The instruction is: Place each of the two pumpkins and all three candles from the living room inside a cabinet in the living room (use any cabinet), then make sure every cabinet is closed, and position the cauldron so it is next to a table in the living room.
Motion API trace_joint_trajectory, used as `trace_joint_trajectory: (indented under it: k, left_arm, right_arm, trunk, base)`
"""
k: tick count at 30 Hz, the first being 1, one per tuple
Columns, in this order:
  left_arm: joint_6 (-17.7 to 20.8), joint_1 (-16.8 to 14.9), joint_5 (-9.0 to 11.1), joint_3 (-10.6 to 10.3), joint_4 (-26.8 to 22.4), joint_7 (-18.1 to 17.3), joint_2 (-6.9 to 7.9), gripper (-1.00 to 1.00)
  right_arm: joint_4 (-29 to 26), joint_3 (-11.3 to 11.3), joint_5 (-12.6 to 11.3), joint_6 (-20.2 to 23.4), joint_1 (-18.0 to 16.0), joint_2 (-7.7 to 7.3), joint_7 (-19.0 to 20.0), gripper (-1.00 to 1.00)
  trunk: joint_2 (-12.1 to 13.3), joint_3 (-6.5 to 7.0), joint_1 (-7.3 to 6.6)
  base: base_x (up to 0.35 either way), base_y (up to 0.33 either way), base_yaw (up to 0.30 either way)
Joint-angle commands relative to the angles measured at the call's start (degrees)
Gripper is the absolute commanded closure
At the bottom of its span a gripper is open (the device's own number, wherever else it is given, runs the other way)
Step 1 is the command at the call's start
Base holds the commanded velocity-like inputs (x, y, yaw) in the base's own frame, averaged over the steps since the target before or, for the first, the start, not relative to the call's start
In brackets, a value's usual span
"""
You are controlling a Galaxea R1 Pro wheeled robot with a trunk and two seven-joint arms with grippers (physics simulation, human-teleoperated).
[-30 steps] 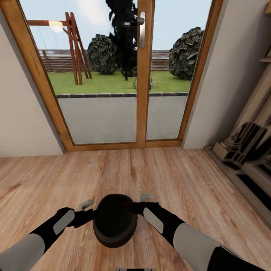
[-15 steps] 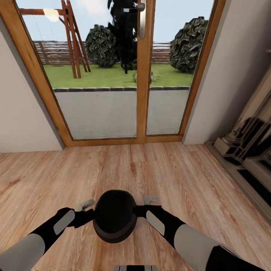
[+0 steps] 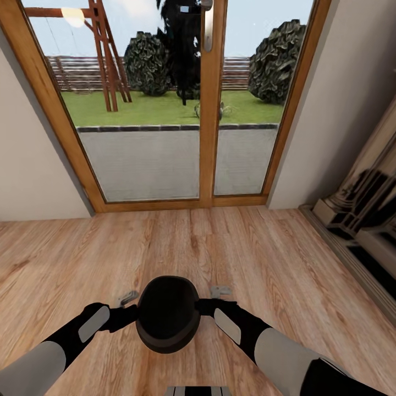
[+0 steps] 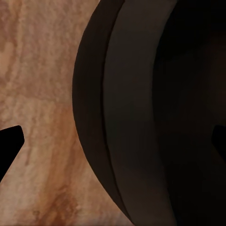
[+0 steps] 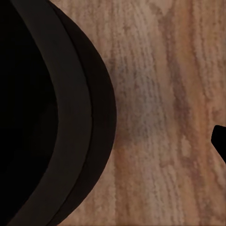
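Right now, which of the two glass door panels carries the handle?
The left door panel, the wider one; its metal handle sits at its right edge beside the centre post. The narrower right panel has none.

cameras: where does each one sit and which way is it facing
Head view: on the robot's head, looking forward and down at the cauldron, wooden floor and glass door; both forearms show.
Left wrist view: by the left hand, facing the cauldron's rim; dark fingertips show.
Right wrist view: by the right hand, facing the rim.
All three share cauldron and floor.

Matt black cauldron (image 3: 167,313); grained wooden floor (image 3: 275,264); wood-framed glass door (image 3: 206,110).
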Motion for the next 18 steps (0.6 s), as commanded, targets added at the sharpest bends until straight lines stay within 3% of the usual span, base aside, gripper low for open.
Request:
trace_joint_trajectory:
  k: [1, 18]
  left_arm:
    - [0.04, -0.04, 0.47, -0.35, -0.10, 0.26, 0.07, -1.00]
    - [0.04, -0.04, 0.64, -0.32, -0.11, 0.18, 0.12, -1.00]
  right_arm:
    - [-0.10, 0.42, -0.39, 0.12, -0.06, -0.04, -0.48, -1.00]
    - [2.76, 0.44, -0.22, -5.08, -0.02, 0.91, -0.54, -1.00]
  trunk:
    - [-0.02, -0.05, -0.01]
    - [-0.02, -0.05, -0.01]
  base:
    - [0.000, 0.000, 0.000]
    - [0.000, 0.000, 0.000]
